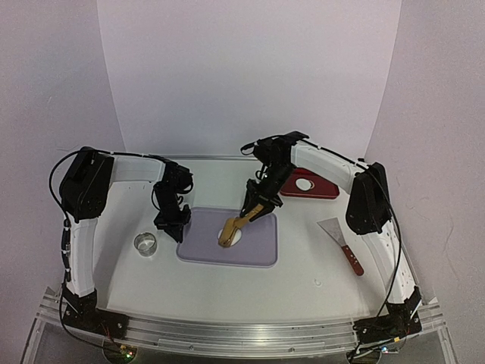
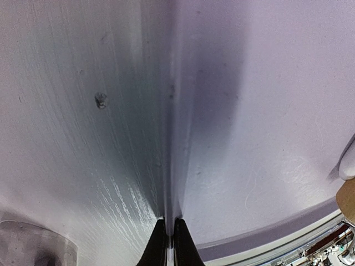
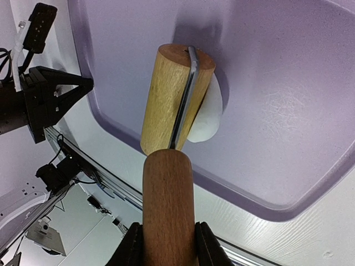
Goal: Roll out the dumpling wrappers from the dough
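Note:
A purple mat [image 1: 258,250] lies mid-table. A thin white dough sheet [image 1: 236,236] lies on it, mostly hidden under the wooden roller head [image 1: 227,230]. My right gripper [image 1: 259,199] is shut on the roller's handle [image 3: 166,205]. In the right wrist view [image 3: 168,241] the roller head [image 3: 166,94] rests on the dough [image 3: 206,119]. My left gripper [image 1: 171,222] is at the mat's left edge. In the left wrist view [image 2: 170,223] its jaws are shut on the mat's raised rim [image 2: 173,166]. A small white round disc [image 1: 304,184], like a dumpling wrapper, lies on a red tray [image 1: 322,190].
A metal ring cutter [image 1: 145,243] stands left of the mat, also blurred in the left wrist view [image 2: 33,244]. A scraper with a red-brown handle [image 1: 342,243] lies to the right. White walls close the back and sides.

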You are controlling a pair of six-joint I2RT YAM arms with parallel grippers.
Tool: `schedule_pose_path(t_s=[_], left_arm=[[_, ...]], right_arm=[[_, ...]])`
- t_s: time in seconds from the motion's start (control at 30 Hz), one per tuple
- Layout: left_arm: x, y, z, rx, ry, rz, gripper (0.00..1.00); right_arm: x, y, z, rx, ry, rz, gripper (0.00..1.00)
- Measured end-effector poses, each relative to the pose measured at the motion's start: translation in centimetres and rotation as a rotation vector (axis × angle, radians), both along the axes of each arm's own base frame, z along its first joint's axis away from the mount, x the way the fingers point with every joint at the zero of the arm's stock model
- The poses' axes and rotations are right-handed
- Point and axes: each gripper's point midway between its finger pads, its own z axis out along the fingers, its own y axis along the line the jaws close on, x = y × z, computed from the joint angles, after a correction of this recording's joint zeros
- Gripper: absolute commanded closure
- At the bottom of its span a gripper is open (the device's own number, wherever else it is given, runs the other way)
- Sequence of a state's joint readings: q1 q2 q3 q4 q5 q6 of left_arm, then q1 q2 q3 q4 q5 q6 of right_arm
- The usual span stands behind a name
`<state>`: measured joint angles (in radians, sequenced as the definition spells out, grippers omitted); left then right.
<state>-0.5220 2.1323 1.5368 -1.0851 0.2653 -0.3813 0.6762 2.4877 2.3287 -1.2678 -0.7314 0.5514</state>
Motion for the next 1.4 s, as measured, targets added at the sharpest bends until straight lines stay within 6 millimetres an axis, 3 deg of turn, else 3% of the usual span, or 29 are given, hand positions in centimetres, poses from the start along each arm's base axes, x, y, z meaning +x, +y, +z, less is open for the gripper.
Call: schedule_pose_path(t_s=[0.57, 1.4], left_arm=[[0.0, 0.0, 0.0, -0.003, 0.002, 0.002, 1.0], [-0.1, -0.1, 0.0, -0.022, 0.001, 0.009, 1.0]], right_arm=[[0.4, 1.1, -0.3, -0.003, 0.004, -0.042, 1.0], [-0.1, 4.1, 0.0, -0.178, -0.142, -0.127, 1.0]])
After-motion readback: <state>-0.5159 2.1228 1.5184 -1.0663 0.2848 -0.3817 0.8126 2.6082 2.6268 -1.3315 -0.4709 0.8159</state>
